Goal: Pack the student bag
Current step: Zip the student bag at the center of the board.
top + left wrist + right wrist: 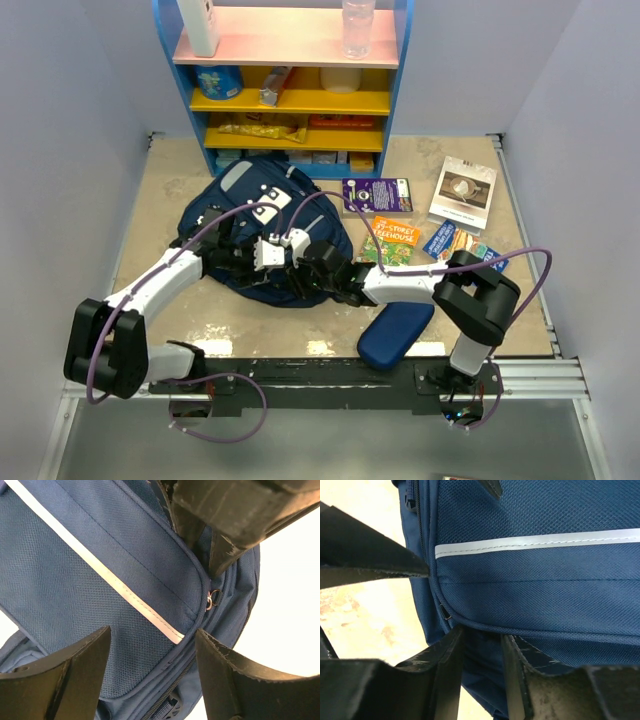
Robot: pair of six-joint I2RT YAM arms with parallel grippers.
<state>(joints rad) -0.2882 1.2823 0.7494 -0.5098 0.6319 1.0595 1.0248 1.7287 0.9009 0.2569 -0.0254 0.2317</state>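
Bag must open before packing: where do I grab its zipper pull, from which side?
Probably the small metal ring pull at the front pocket's rounded corner on the student bag. Come down from above: the bag lies flat and the ring faces up.

Overhead from behind — both wrist views close on student bag (75, 570)

Blue shelf unit (280, 45) with pink and yellow shelves at the far edge of the table (160, 180). A white bottle (203, 25) and a clear bottle (357, 25) stand on its pink shelf. On the table's right side lie a purple book (377, 195), an orange-and-green book (390, 240), a white book (463, 190), and what may be small cards (455, 243). A dark blue oblong case (395, 335) lies nearer.
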